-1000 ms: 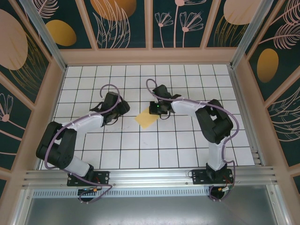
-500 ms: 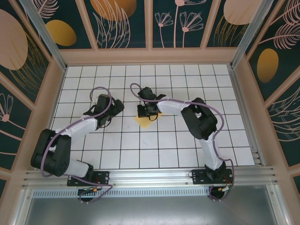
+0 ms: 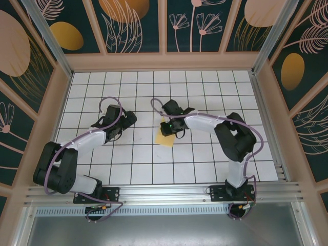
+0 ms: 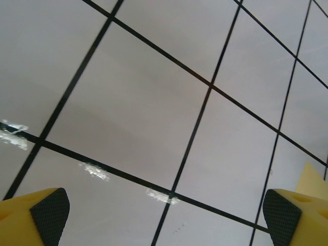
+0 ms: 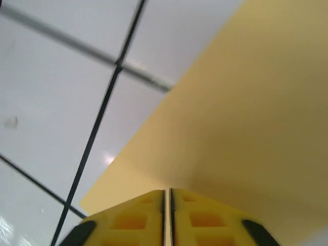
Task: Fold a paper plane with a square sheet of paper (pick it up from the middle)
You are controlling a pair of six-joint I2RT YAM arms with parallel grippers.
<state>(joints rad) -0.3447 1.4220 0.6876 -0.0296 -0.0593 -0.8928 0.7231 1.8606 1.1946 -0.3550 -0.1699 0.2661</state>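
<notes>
1. Paper first: the square sheet of paper is lying on the white grid table, with its far part hiding under the right gripper.
2. From the right wrist, that gripper's jaws are standing almost together at an edge of the sheet. They are opening slightly over a sliver of it while the rest is fanning away in front.
3. The left gripper is hanging with its jaws spread wide over bare tiles, well to the left of the sheet and touching nothing.
4. Risk, as I judge it: the jaws are sitting near an edge rather than the middle, so a pinch there could be dragging or creasing the thin sheet, or letting it slip free.
5. With the left gripper well apart from the sheet, nothing is pinning it against sliding.
</notes>
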